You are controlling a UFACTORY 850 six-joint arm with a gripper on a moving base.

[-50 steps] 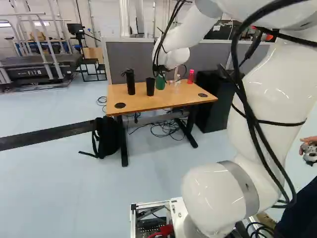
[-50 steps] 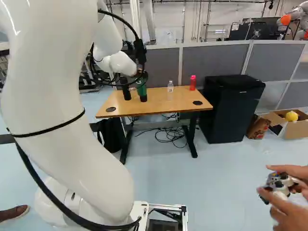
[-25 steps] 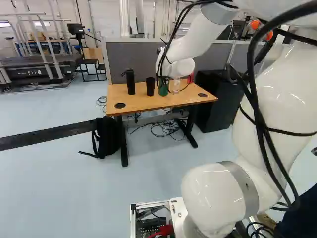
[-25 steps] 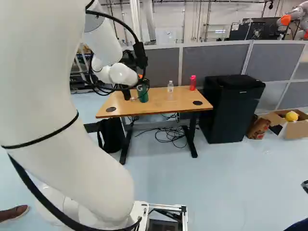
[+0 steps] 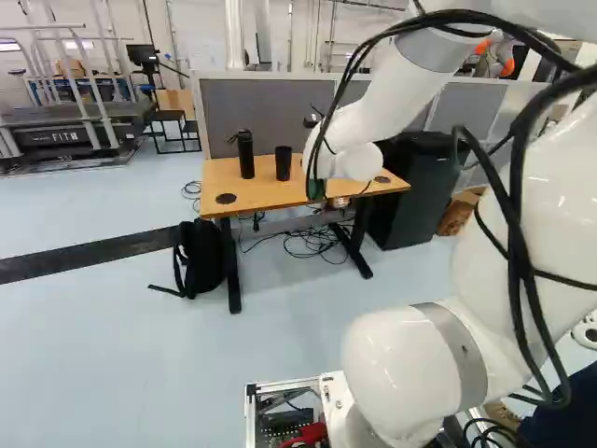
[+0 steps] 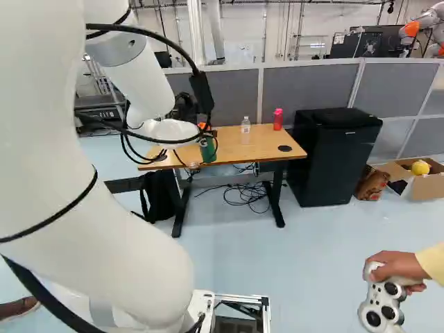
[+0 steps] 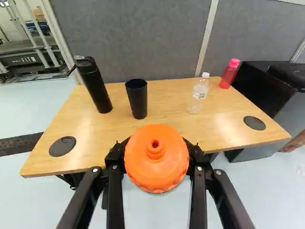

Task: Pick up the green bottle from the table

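Note:
In the right base view my gripper (image 6: pixel 212 133) is mostly hidden behind the white wrist, by the green bottle (image 6: pixel 207 150) with its orange cap. The bottle appears upright against the front part of the wooden table (image 6: pixel 263 146); whether it clears the top cannot be told. The wrist view has the gripper (image 7: pixel 156 153) shut on the bottle, its orange cap (image 7: pixel 157 171) between the two black fingers and hiding the body beneath. In the left base view, the green body (image 5: pixel 315 189) shows beside the wrist.
Ahead of the gripper on the table stand a black flask (image 7: pixel 95 86), black tumbler (image 7: pixel 137 99), clear bottle (image 7: pixel 198 94) and pink-red bottle (image 7: pixel 229 74). Grey partitions (image 6: pixel 298 87) rise behind. A black cabinet (image 6: pixel 333 156) is beside the table. Another robot (image 6: pixel 433 31) stands far back.
The arm has drawn back toward the base, and the green bottle has come with it from farther in over the table to the front edge. The base has not moved.

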